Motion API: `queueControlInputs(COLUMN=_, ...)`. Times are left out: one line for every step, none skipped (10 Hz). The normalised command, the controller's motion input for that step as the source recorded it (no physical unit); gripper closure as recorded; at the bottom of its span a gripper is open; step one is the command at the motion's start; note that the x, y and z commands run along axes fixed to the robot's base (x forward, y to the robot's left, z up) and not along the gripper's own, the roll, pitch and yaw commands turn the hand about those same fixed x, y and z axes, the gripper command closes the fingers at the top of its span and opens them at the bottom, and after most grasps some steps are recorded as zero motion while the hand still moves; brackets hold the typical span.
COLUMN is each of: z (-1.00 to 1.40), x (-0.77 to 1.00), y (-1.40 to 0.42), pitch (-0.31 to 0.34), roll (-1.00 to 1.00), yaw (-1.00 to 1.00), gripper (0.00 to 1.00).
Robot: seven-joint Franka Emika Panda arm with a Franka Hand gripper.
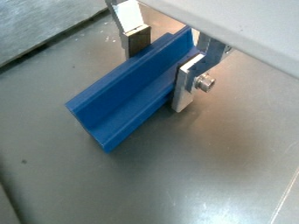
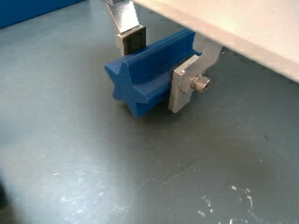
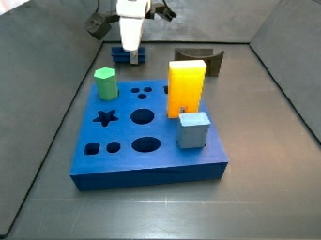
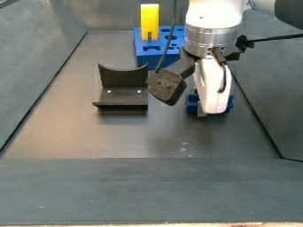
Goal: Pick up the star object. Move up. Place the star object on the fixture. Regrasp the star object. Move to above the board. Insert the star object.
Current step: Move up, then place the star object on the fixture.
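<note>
The star object [image 1: 117,105] [image 2: 135,83] is a dark blue prism with a star-shaped end, lying flat on the grey floor. My gripper [image 1: 162,61] [image 2: 159,63] is down around it, one silver finger on each long side, both against the prism, so it is shut on it. In a side view the gripper [image 3: 129,37] stands behind the board [image 3: 150,159], with a bit of blue star object [image 3: 122,54] under it. The fixture [image 3: 201,58] [image 4: 120,89] sits apart from the gripper [image 4: 211,93]. The board's star hole [image 3: 107,118] is open.
On the board stand a green hexagonal peg [image 3: 105,82], a tall yellow block [image 3: 186,86] and a light blue block [image 3: 192,129]. Grey walls [image 4: 48,62] enclose the floor.
</note>
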Motion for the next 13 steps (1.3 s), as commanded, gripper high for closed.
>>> queueControlInputs(z=0.80, x=-0.08, y=0.00, pitch=0.033, roll=-0.01, yaw=0.04, gripper=1.00)
queueControlInputs(z=0.68, x=-0.09, y=0.00, pitch=0.066, roll=0.00, yaw=0.03, gripper=1.00)
queueControlInputs(z=0.57, x=-0.05, y=0.00, pitch=0.085, roll=0.01, yaw=0.01, gripper=1.00)
queueControlInputs(z=0.44, x=-0.03, y=0.01, pitch=0.098, roll=0.03, yaw=0.00, gripper=1.00)
queueControlInputs(z=0.31, x=-0.02, y=0.00, pitch=0.101, roll=0.05, yaw=-0.01, gripper=1.00)
queueControlInputs(z=1.00, x=0.00, y=0.00, pitch=0.000, roll=0.00, yaw=0.00, gripper=1.00)
queueControlInputs(z=1.00, x=0.00, y=0.00, pitch=-0.001, roll=0.02, yaw=0.00, gripper=1.00)
queueControlInputs(z=1.00, x=-0.01, y=0.00, pitch=0.011, roll=0.03, yaw=-0.01, gripper=1.00)
queueControlInputs(z=1.00, x=-0.02, y=0.00, pitch=0.038, roll=0.06, yaw=-0.02, gripper=1.00)
queueControlInputs(z=1.00, x=-0.02, y=0.00, pitch=0.048, roll=0.07, yaw=-0.02, gripper=1.00)
queueControlInputs(z=1.00, x=-0.02, y=0.00, pitch=0.066, roll=0.08, yaw=-0.02, gripper=1.00)
queueControlInputs(z=1.00, x=-0.03, y=0.00, pitch=0.073, roll=0.10, yaw=-0.01, gripper=1.00)
queueControlInputs(z=1.00, x=-0.03, y=0.00, pitch=0.081, roll=0.10, yaw=0.00, gripper=1.00)
